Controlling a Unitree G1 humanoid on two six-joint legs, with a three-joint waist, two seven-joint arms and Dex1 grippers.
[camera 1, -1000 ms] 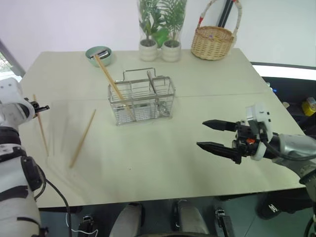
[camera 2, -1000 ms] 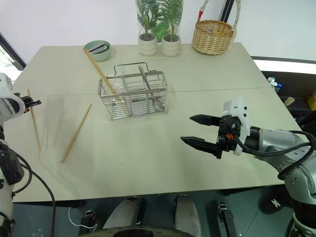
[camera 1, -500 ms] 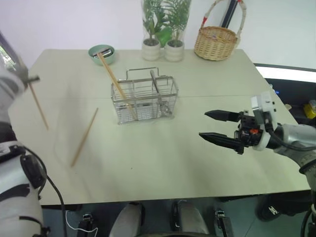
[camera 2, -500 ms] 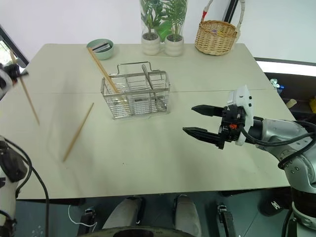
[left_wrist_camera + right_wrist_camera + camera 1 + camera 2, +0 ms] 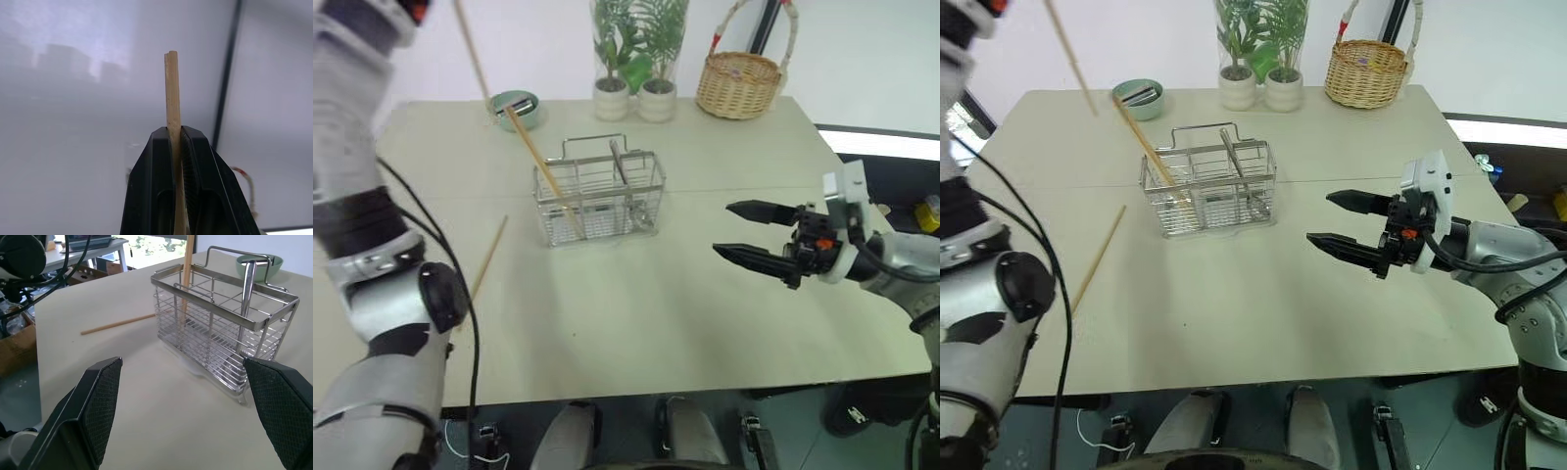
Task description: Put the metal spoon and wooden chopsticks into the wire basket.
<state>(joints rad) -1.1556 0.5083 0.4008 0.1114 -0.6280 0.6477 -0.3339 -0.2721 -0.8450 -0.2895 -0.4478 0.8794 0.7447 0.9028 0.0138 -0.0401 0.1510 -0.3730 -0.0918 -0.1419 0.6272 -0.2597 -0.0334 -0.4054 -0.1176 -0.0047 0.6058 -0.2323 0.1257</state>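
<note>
While the left gripper (image 5: 177,142) is clamped tight on one of the wooden chopsticks (image 5: 472,54), raised high over the table's far left, the step in hand is judged to be carrying that stick to the wire basket (image 5: 597,201). Nearest: right gripper (image 5: 754,235) hovers over the table (image 5: 646,313) w/ jaws spread wide, holding nothing, pointed toward the basket; a loose chopstick (image 5: 487,259) lies flat on the table left of the basket, well apart from it. Mid-table: basket upright; one chopstick (image 5: 540,168) leans inside, tip over the rim; metal spoon (image 5: 247,284) stands in a compartment, handle up. Advice: bring the lower end over an open compartment; tilt stick nearer vertical; avoid wire handles and the leaning stick; release only once the tip is inside.
</note>
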